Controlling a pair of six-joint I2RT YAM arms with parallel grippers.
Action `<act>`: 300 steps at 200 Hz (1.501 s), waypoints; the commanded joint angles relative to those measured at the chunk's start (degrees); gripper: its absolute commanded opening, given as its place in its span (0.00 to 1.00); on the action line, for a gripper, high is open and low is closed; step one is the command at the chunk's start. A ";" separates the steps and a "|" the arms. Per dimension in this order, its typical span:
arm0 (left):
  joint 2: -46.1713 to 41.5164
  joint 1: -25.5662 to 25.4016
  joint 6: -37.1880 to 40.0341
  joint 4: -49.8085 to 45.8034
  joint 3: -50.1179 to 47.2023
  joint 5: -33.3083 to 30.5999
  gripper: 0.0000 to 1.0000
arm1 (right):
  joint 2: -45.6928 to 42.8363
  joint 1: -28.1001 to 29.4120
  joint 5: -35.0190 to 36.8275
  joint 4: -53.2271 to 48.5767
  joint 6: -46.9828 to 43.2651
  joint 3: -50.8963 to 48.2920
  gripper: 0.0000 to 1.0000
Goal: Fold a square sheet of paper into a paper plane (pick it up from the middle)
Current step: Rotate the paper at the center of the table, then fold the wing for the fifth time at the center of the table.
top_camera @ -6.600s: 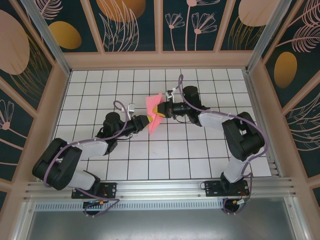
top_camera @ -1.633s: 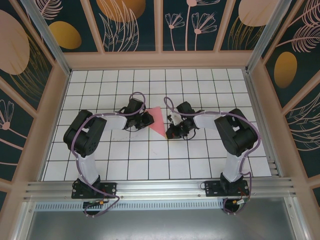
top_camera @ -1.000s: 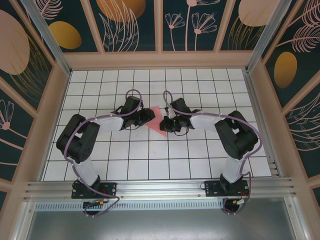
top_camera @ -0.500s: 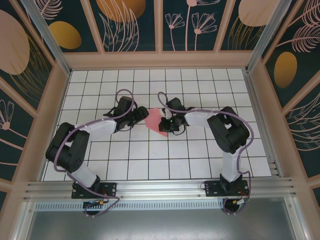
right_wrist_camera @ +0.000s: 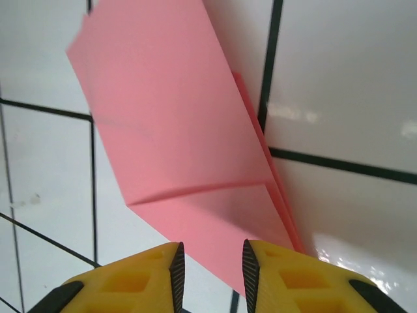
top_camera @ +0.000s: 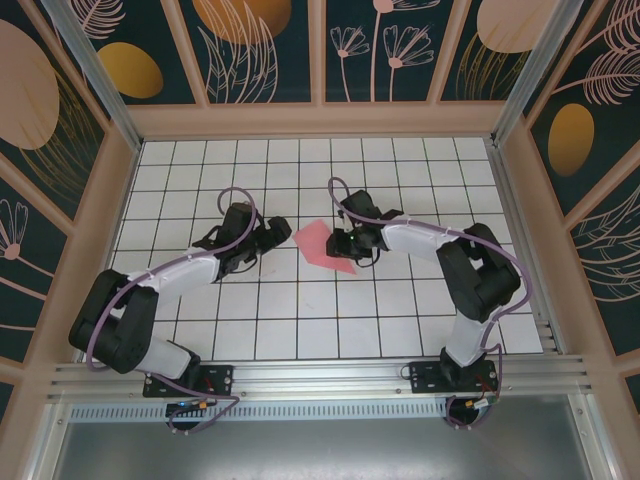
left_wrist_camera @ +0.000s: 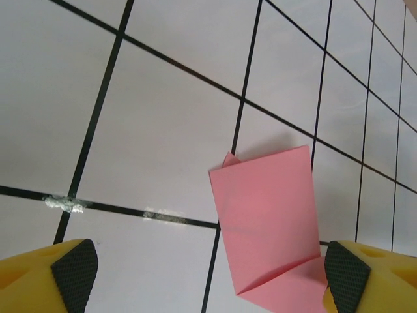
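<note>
both sets of jaws free: left gripper [left_wrist_camera: 208,267] wide apart, right gripper [right_wrist_camera: 212,261] barely parted beside the flat pink-red folded paper plane [top_camera: 322,247]; best to pinch squarely on its crease

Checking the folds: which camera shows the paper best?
Left wrist: nearly the whole paper, edges and crease sharp. Top external shows the paper small and partly hidden by the right gripper. Right wrist shows the paper closer, layers visible, top cropped.

Matt, smooth pink paper plane [right_wrist_camera: 182,150], glossy white tabletop [right_wrist_camera: 345,91], slightly scuffed
</note>
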 commanded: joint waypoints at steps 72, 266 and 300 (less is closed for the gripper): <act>2.31 -0.42 -6.09 13.72 -5.10 14.88 0.90 | 2.51 -1.66 -1.03 8.11 8.95 -2.80 0.30; 17.68 -7.91 -17.75 18.06 2.39 17.66 0.62 | 2.12 -8.95 -16.23 23.11 13.59 -16.14 0.27; 18.72 -7.98 -17.99 18.54 3.16 18.04 0.61 | 2.11 -9.29 -16.95 23.56 13.33 -16.48 0.27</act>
